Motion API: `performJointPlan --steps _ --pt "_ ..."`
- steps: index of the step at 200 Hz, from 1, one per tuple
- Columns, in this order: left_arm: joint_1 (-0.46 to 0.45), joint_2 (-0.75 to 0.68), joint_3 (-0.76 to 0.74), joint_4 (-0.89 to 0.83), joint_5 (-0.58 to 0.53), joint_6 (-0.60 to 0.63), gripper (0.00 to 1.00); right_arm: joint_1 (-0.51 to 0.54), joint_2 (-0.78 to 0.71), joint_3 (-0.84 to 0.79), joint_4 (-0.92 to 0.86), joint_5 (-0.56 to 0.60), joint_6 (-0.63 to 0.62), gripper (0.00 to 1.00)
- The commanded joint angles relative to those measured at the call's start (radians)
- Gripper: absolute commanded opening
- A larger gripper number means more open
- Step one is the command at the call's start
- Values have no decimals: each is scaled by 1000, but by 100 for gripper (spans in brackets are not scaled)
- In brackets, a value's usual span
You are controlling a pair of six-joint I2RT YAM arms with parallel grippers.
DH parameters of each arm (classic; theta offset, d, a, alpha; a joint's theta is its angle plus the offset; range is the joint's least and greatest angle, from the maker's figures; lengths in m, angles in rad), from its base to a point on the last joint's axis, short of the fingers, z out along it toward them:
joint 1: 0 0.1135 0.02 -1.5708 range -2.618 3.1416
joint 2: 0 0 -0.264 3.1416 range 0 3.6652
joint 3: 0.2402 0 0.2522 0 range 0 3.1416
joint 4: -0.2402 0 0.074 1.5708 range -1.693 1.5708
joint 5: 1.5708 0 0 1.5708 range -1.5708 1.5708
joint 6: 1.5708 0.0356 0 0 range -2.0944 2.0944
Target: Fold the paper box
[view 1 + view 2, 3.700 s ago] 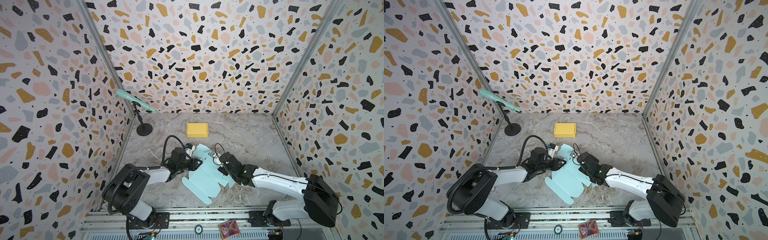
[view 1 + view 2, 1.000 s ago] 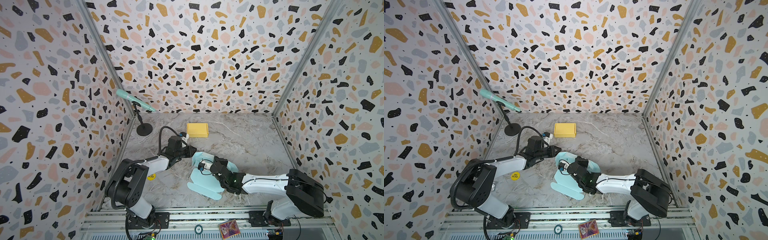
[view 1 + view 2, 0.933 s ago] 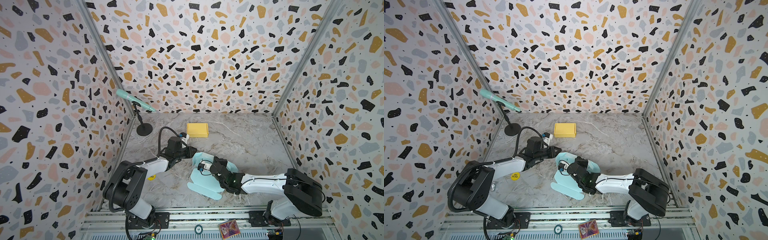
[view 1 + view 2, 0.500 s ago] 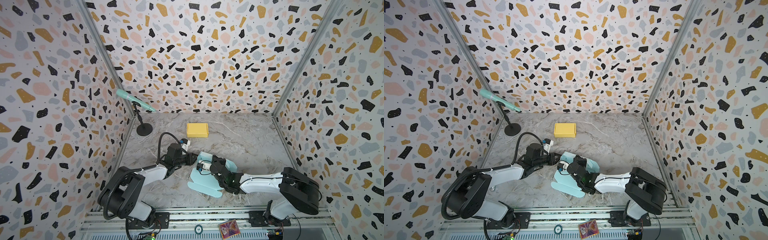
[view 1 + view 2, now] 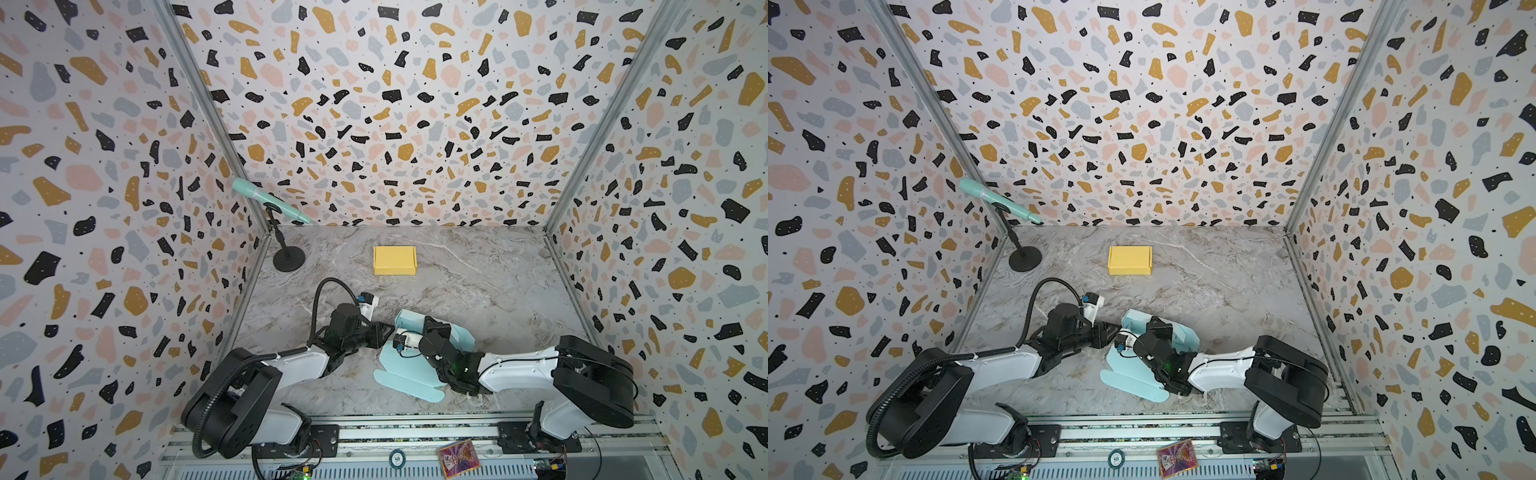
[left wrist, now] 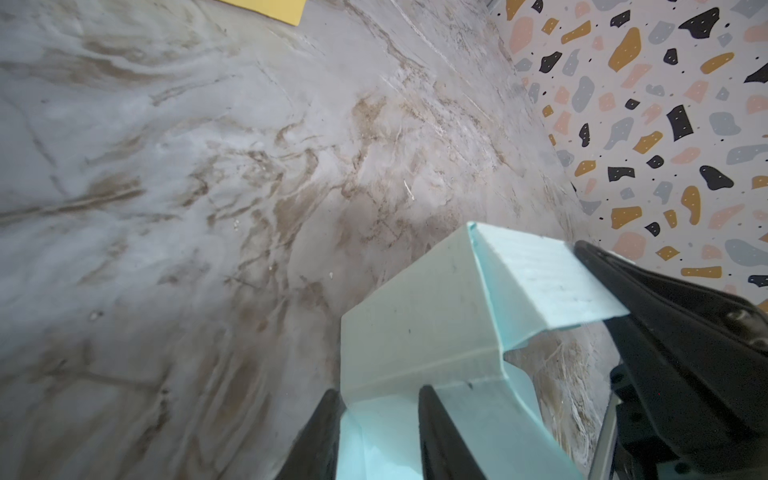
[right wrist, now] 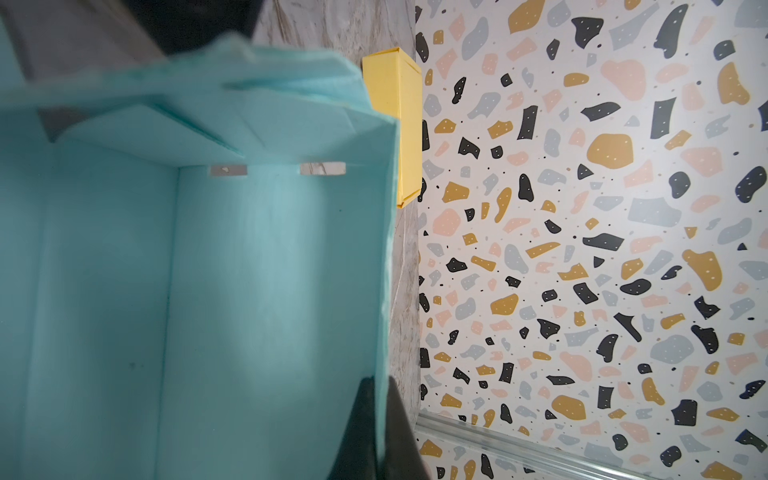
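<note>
Right gripper (image 7: 376,419) clamps a side wall of the half-formed teal paper box (image 5: 409,376), near the middle of the desk's (image 5: 478,282) front edge; left gripper (image 6: 376,432) stands parted astride its end wall. The arms (image 5: 515,368) hide part of it. A closed yellow box (image 5: 394,260) lies nearer the back edge.

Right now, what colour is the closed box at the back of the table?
Yellow. The closed box shows best in a top view.
</note>
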Motion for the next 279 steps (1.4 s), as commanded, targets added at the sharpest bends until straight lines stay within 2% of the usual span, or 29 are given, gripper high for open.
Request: performJointPlan --steps 1,56,84,150,185,223,252,279 --pt "-14 -32 -39 104 -35 12 35 23 8 -14 -9 4 -17 0" --pt "-43 -17 -102 268 -78 34 41 49 14 -7 -30 -12 -20 0" --pt "-62 4 -98 319 -104 66 50 60 21 5 -49 -21 -14 0" --pt "-90 23 -82 331 -156 160 51 88 41 41 -87 -32 15 0" --pt "-110 40 -66 316 -194 196 41 96 47 52 -114 -25 46 0" --pt "-146 27 -97 319 -239 197 39 105 52 50 -126 -12 72 0" --pt "-190 1 -119 287 -346 201 33 106 54 34 -126 2 72 0" --pt "-211 -9 -133 287 -395 198 32 104 47 14 -119 6 68 0"
